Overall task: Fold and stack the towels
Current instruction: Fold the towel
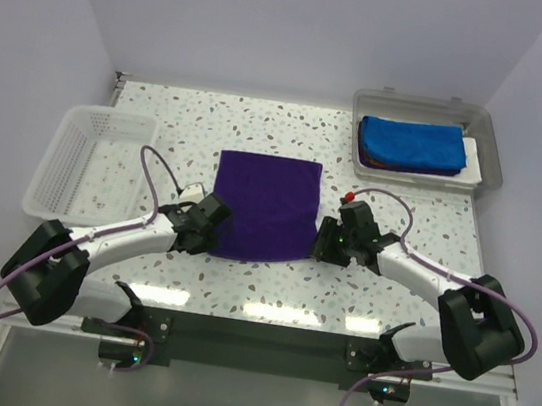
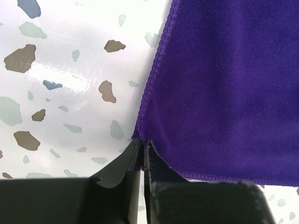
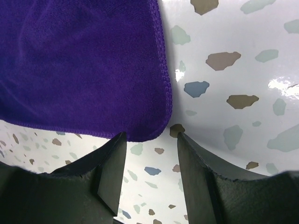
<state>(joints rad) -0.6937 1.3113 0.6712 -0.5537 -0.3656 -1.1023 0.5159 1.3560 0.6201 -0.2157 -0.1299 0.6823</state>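
A purple towel (image 1: 265, 204) lies flat in the middle of the speckled table. My left gripper (image 1: 208, 238) is at its near left corner; in the left wrist view the gripper (image 2: 142, 142) is shut on that corner of the purple towel (image 2: 224, 84). My right gripper (image 1: 324, 241) is at the near right corner. In the right wrist view the gripper (image 3: 150, 136) is open, its fingers (image 3: 112, 163) astride the rounded corner of the purple towel (image 3: 84, 65), which lies on the table between them. A folded blue towel (image 1: 411, 142) lies in the grey bin.
A white mesh basket (image 1: 89, 158) stands at the left of the table. An open grey bin (image 1: 491, 158) with the folded towels stands at the back right. Purple cables loop off both arms.
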